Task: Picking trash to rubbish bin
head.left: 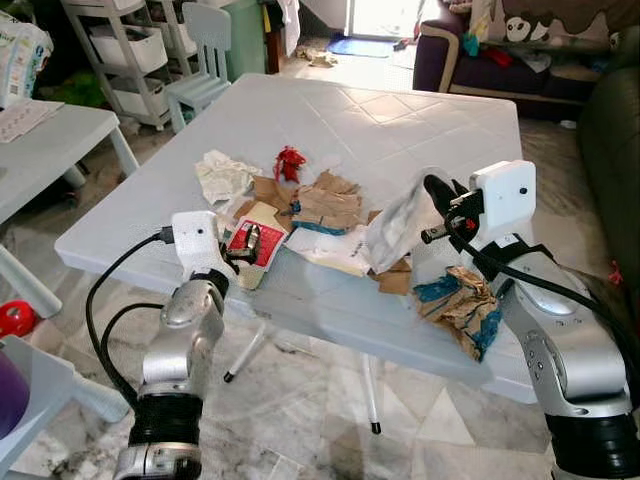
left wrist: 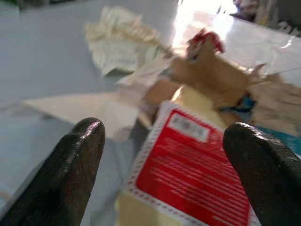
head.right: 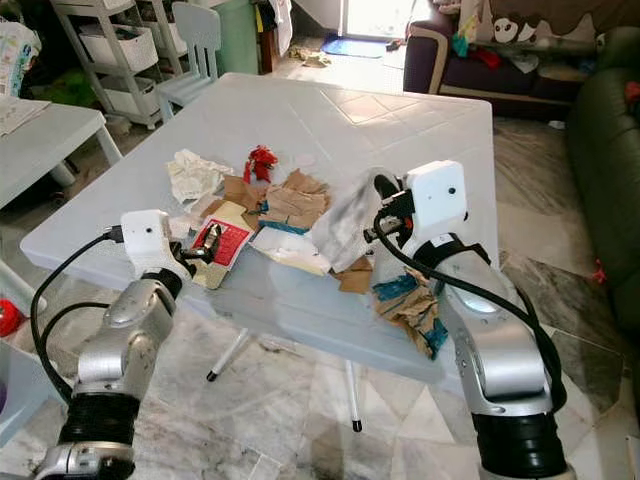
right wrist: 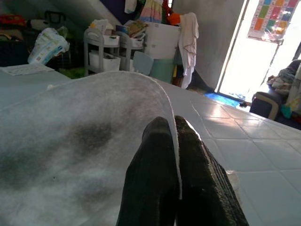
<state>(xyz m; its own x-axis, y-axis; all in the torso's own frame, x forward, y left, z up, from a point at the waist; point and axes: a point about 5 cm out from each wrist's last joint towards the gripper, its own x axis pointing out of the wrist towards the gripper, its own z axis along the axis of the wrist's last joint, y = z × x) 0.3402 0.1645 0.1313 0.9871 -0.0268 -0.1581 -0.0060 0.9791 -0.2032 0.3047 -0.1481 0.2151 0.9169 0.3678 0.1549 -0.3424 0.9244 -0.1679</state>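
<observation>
Trash lies in a heap on the white table (head.left: 400,120): crumpled white paper (head.left: 222,175), a red wrapper (head.left: 289,163), torn brown cardboard (head.left: 325,205), a flat white paper (head.left: 330,248) and a crumpled brown-and-blue bag (head.left: 462,305). My left gripper (head.left: 245,245) is open at the table's near edge. Its fingers (left wrist: 75,165) straddle a cream packet with a red label (left wrist: 193,174). My right gripper (head.left: 432,190) is raised above the heap's right side. It is shut on a thin grey-white sheet (head.left: 395,228), which hangs from its fingertips (right wrist: 160,141).
A second white table (head.left: 50,140) stands at the left, with a red object (head.left: 12,318) on the floor under it. Behind are a pale child's chair (head.left: 205,60), a shelf rack (head.left: 125,50) and a dark sofa (head.left: 480,60). Marble floor lies beneath.
</observation>
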